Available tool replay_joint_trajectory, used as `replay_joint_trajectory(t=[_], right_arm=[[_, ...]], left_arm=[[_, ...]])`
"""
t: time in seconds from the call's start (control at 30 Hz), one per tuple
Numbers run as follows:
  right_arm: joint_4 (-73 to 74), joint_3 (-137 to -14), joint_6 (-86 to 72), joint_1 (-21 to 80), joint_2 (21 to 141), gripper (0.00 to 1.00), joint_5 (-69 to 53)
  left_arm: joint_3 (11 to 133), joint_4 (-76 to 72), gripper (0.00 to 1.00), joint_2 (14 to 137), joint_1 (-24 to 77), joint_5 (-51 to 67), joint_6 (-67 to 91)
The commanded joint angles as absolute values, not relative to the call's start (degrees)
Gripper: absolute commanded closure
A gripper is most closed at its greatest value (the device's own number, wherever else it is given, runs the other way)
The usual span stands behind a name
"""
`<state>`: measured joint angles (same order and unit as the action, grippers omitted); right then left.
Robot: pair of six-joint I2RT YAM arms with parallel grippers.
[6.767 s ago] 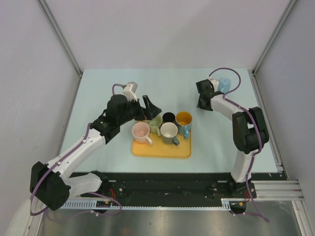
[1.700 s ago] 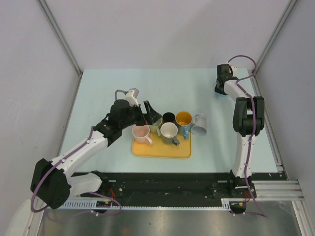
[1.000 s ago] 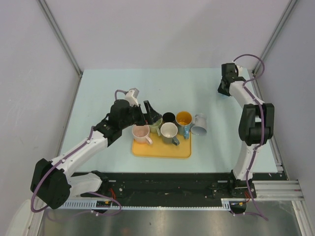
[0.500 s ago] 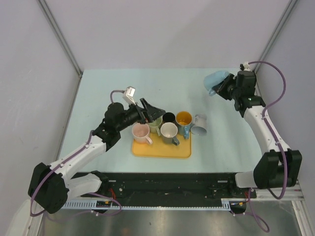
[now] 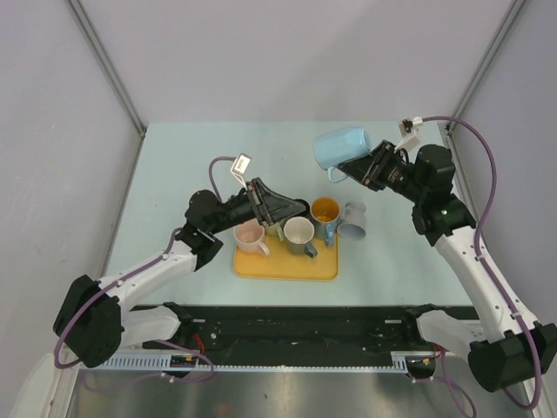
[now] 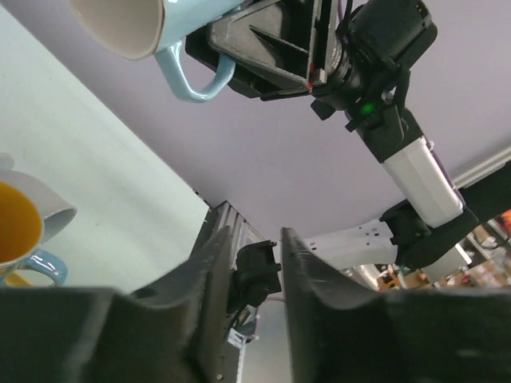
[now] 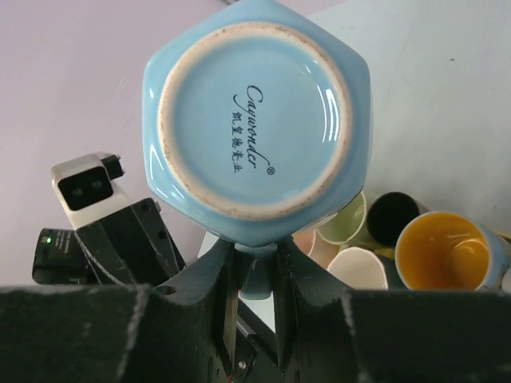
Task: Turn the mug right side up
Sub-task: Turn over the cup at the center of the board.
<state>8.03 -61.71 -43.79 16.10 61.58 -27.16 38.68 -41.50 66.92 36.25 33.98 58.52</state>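
The light blue mug (image 5: 341,148) hangs in the air above the table's far middle, tipped on its side with its mouth toward the left. My right gripper (image 5: 366,171) is shut on its handle. In the right wrist view the mug's base (image 7: 255,120) faces the camera, and the handle sits between the right gripper's (image 7: 255,257) fingers. My left gripper (image 5: 291,207) hovers over the tray's far edge, pointing up and right. Its jaws (image 6: 255,239) stand a narrow gap apart with nothing between them. The left wrist view shows the mug (image 6: 136,24) from below.
A yellow tray (image 5: 287,268) near the middle holds several upright mugs: pink (image 5: 249,232), white (image 5: 298,232), black (image 7: 391,215), green (image 7: 345,223) and one with an orange inside (image 5: 325,211). A grey-white mug (image 5: 353,220) lies on its side right of the tray.
My right arm swung from the far right corner toward the middle, carrying the blue mug higher and leftward. My left gripper tilted upward and its jaws narrowed.
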Motion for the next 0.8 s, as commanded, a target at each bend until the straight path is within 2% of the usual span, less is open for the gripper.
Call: replay_joint_trajectory(t=[0.0,0.03,0.07,0.1,0.17,0.43,0.77], right_arm=[[4.9,-62.9,-42.3,19.2,57.4,1.0,-27.2],[5.0,-62.8,-42.2,19.9,57.2,1.0,-27.0],[4.9,-62.8,-42.3,20.6,57.1,1.0,-26.7],[4.7,-62.8,-42.4,22.3,57.0,1.0,-26.4],[4.1,-62.8,-42.8,24.0,57.0,1.0,-26.1],[0.7,-62.7,-44.9,30.3,57.7,1.0,-27.1],[-4.9,-61.3,-47.8,32.3,58.7,1.0,-28.8]], left_arm=[[39.1,-46.1,0.66,64.9,36.9,35.9,58.3],[39.1,-46.1,0.58,65.0,37.0,35.6,58.3],[39.2,-46.0,0.31,65.0,37.1,35.7,58.3],[39.5,-46.1,0.22,65.6,37.2,35.6,58.3],[40.2,-46.1,0.13,66.3,37.5,35.6,58.4],[45.5,-46.2,0.13,72.5,38.1,38.8,58.3],[45.5,-52.4,0.17,73.2,38.6,37.5,59.8]])
